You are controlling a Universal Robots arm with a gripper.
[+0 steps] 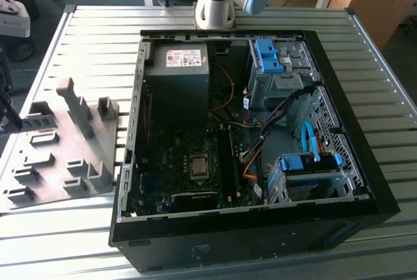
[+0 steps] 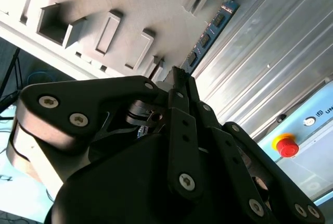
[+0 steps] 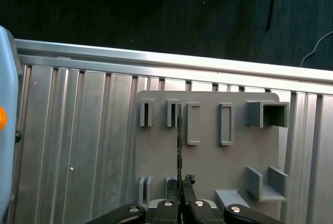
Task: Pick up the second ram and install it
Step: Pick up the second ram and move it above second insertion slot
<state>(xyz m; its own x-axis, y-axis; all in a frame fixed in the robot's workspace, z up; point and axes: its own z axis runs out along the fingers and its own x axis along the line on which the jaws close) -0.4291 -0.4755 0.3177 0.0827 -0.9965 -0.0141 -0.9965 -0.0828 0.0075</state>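
Ribbed metal counter (image 3: 78,130) with the grey fixture (image 3: 213,156) on it, the second ram (image 3: 179,140) is held edge-up out of its slots, long axis pointing straight away from the hand (image 3: 182,186), which looks pinched onto its near end

bench (image 1: 91,26): ribbed bare metal, dull sheen
fixture block (image 3: 208,161): grey matt plastic
pincer (image 2: 177,75): smooth black satin finish, bright metal screws
second ram (image 2: 212,25): blue circuit board, slight gloss
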